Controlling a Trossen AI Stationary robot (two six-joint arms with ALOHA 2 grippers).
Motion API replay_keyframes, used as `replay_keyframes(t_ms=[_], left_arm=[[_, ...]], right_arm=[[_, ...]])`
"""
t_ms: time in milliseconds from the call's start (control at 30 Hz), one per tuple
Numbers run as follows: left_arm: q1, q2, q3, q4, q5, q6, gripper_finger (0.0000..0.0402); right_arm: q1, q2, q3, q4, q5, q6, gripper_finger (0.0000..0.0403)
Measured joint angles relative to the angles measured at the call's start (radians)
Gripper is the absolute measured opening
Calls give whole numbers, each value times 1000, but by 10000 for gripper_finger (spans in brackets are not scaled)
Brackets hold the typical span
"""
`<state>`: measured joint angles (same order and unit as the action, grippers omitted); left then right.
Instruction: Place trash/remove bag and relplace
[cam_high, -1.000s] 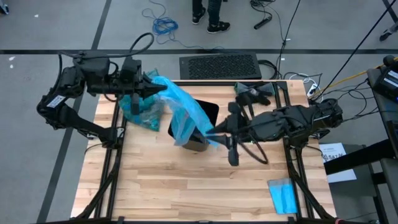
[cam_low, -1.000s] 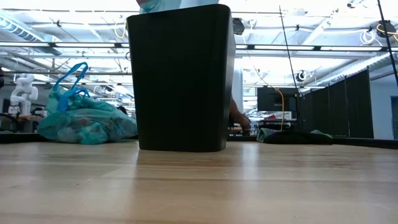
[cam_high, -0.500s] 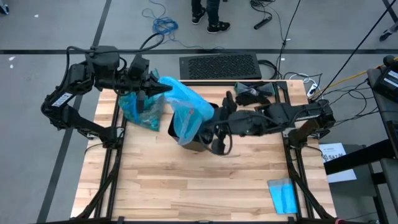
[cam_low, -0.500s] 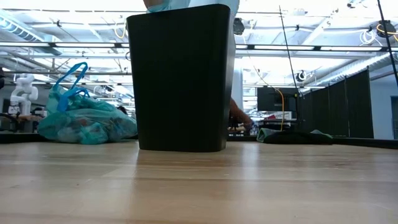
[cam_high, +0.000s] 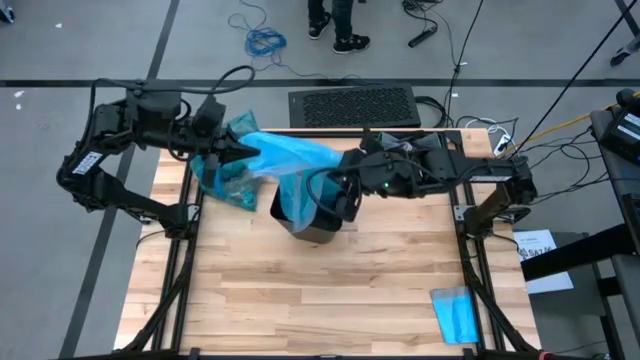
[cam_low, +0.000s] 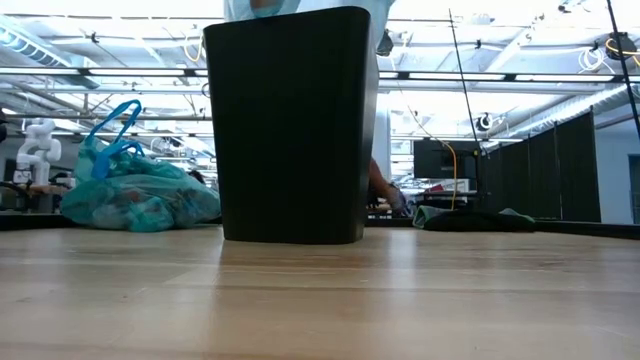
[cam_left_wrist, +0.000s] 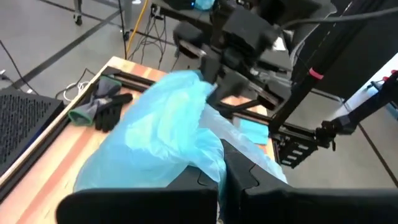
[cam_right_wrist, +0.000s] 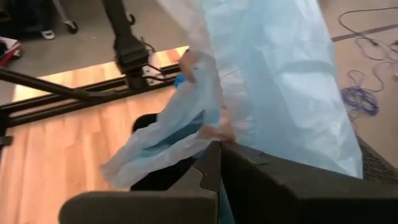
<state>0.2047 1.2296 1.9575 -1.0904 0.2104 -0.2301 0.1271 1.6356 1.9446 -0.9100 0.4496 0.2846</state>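
Observation:
A sky-blue plastic bag (cam_high: 290, 165) hangs over the open black bin (cam_high: 318, 228) at the table's middle, stretched between my two grippers. My left gripper (cam_high: 243, 152) is shut on the bag's left end, and my right gripper (cam_high: 338, 183) is shut on its right side above the bin. The low view shows the bin (cam_low: 290, 125) standing upright on its base, with the bag (cam_low: 300, 6) just above the rim. A tied dark teal bag (cam_high: 225, 180), stuffed full, rests on the table left of the bin. No loose trash shows. My left gripper pinches a bunched part of the sky-blue bag (cam_left_wrist: 211, 163) between its shut fingers, reaching nearly level from the table's left. The plastic billows out beyond the fingers, clear of the table. My right gripper pinches a gathered part of the bag (cam_right_wrist: 214, 134) between its shut fingers, slanting down from the table's right. The bag's loose part hangs below toward the bin's mouth.
Black gloves (cam_high: 410, 148) lie at the table's far right. A small folded blue cloth (cam_high: 455, 315) lies at the near right corner. A black keyboard-like mat (cam_high: 352, 105) sits beyond the far edge, and a person's feet (cam_high: 335, 25) show on the floor behind.
My right gripper has swung toward the table's far edge and a little left, ending over the bin. It has shut on the bag's right side, and the two grippers are now closer together. My left gripper has stayed roughly in place.

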Motion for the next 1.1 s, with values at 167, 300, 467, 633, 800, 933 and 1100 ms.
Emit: replay_keyframes(t_ms=[167, 300, 467, 633, 800, 933, 1100], left_arm=[[-1, -1, 0, -16, 51, 0, 0], [-2, 0, 0, -29, 53, 9, 0], [-2, 9, 0, -45, 48, 35, 0], [-2, 13, 0, -89, 24, 61, 0], [-2, 22, 0, -112, -37, 107, 0], [-2, 32, 0, -112, -99, 142, 0], [-2, 34, 0, -79, -85, 185, 28]], right_arm=[[-54, 9, 0, 17, -6, -24, 0], [-87, 31, 0, 62, -46, -50, 0], [-116, 67, 0, 102, -108, -69, 0], [-127, 100, 0, 130, -168, -69, 0], [-127, 124, 0, 201, -259, -86, 0], [-126, 125, 0, 264, -325, -96, 0], [-142, 125, 0, 254, -325, -90, 0]])
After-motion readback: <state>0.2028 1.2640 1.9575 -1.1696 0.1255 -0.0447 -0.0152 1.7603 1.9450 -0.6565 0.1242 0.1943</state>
